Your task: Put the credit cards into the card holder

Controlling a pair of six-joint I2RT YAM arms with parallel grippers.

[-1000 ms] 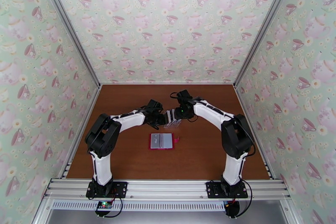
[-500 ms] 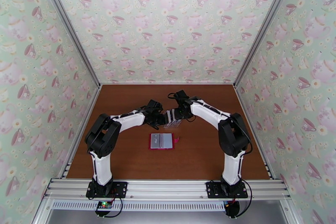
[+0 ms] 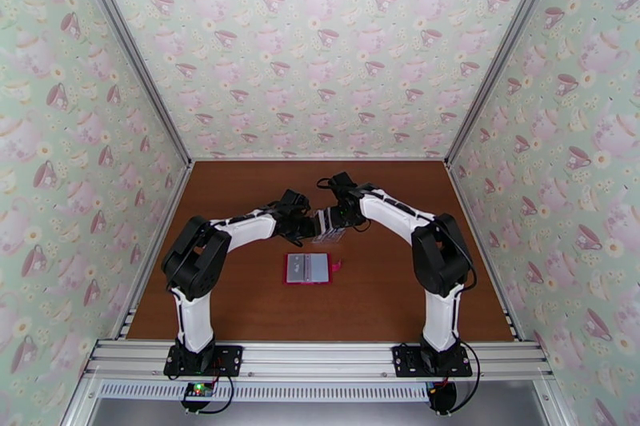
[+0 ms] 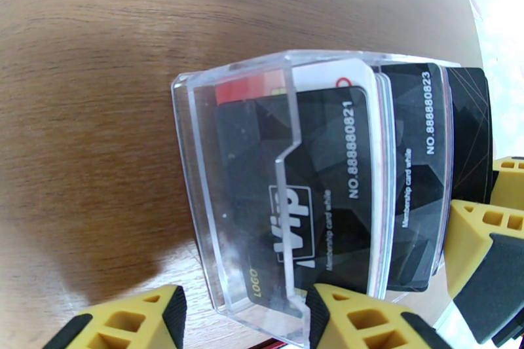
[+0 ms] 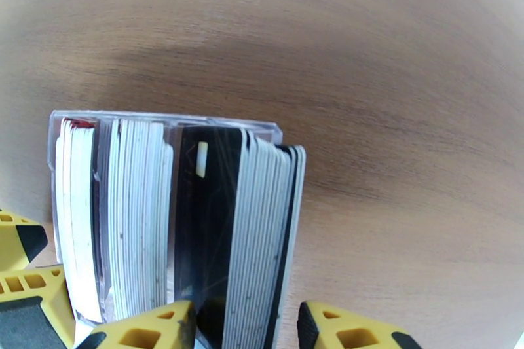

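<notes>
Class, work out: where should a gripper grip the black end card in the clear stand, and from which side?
Probably its top edge, from above: the card stands upright, outermost, lower part sunk in the stand, so just the top rim sticks out free.

Robot test booth: teacup-wallpapered walls (image 3: 320, 44), aluminium rail (image 3: 320, 360).

Credit cards (image 5: 262, 232) sit in a stand (image 3: 329, 229) on the table (image 3: 392, 300), behind the card holder (image 3: 308, 268)
</notes>
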